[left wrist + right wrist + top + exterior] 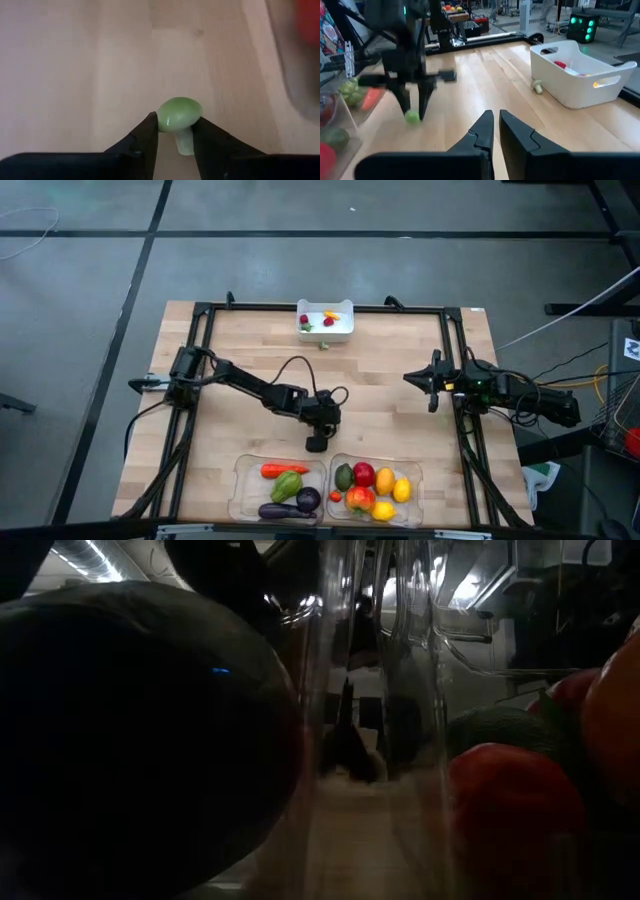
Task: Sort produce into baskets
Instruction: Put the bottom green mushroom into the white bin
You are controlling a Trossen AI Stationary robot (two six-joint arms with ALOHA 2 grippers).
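The wooden table (380, 400) is the biggest thing here, edged by a black frame. I can make out no brand, label or writing anywhere on it or on the things it carries.

Next in size, the left arm reaches from its base at the left rail towards the middle of the table, and its left gripper (316, 442) points down just beyond the two clear trays. The right arm waits at the right rail, its right gripper (495, 125) with fingers pressed together and nothing between them, aimed across the table.

The left clear tray (243, 480) at the near edge holds a carrot (277, 470) lying roughly crosswise, a green pepper (288, 484) and a purple eggplant (284, 509) with its long axis also crosswise. Touching it, the right clear tray (413, 475) holds an apple (364, 473), lemons (401, 489) and other round fruit.

The white bin (327, 320) sits at the far edge with small red pieces inside; a small pale piece (324, 345) lies just beside it.

Smallest, a green mushroom-shaped piece (178, 116) is pinched between the left gripper's fingers (147, 135), cap pointing away from the wrist, stem back between the fingers, just above the wood.
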